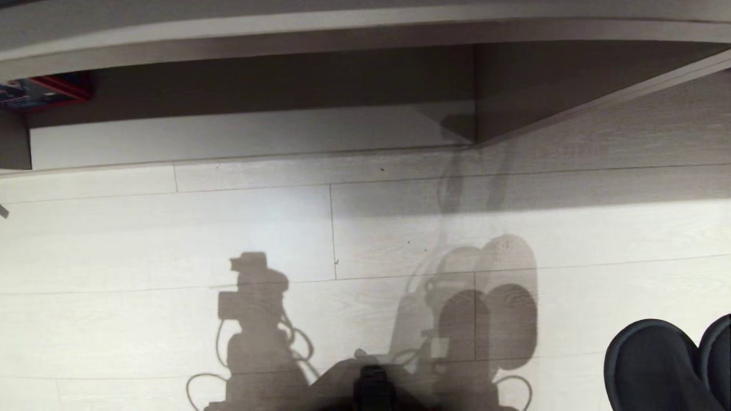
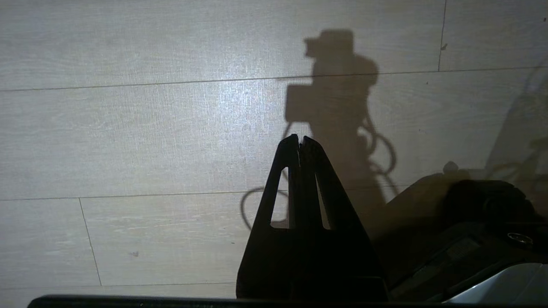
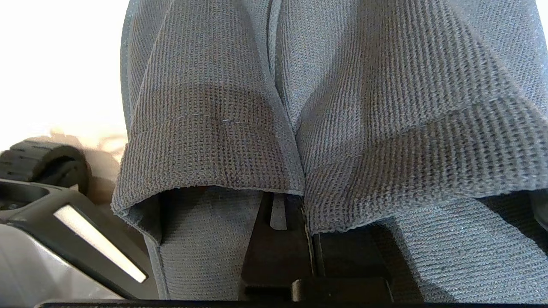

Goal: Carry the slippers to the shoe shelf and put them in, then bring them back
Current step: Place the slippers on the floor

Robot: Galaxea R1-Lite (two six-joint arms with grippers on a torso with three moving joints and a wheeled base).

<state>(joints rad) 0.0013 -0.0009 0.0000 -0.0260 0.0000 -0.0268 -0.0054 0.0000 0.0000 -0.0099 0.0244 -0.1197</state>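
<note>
Low at the right edge of the head view: the slippers [image 1: 665, 365], dark grey, two rounded toes side by side, hanging over pale plank floor [image 1: 171, 240]. Well apart from them, across the top of that view, the shoe shelf [image 1: 245, 134], an open cubby with a pale bottom board, a vertical divider at its right end, nothing lying on the visible board. A red-edged item [image 1: 43, 91] sits in shadow at the cubby's far left; what it is cannot be told.

Right wrist view: right gripper [image 3: 306, 205] clamped tight on the slippers, black fingers [image 3: 278, 239] mostly buried between the two heel openings. Ribbed grey fabric fills nearly the whole view; both slippers pressed together along their inner edges, with the pinch at that seam. Part of the robot's base [image 3: 47, 214], with a black wheel, shows beside them.

Left wrist view: left gripper [image 2: 300, 139] closed, tips meeting, nothing between them and touching nothing. It hangs over bare floor, beside the robot's own dark base.

Shadows of both arms fall on the planks in front of the cubby; the right arm's shadow shows the paired slipper outlines.
</note>
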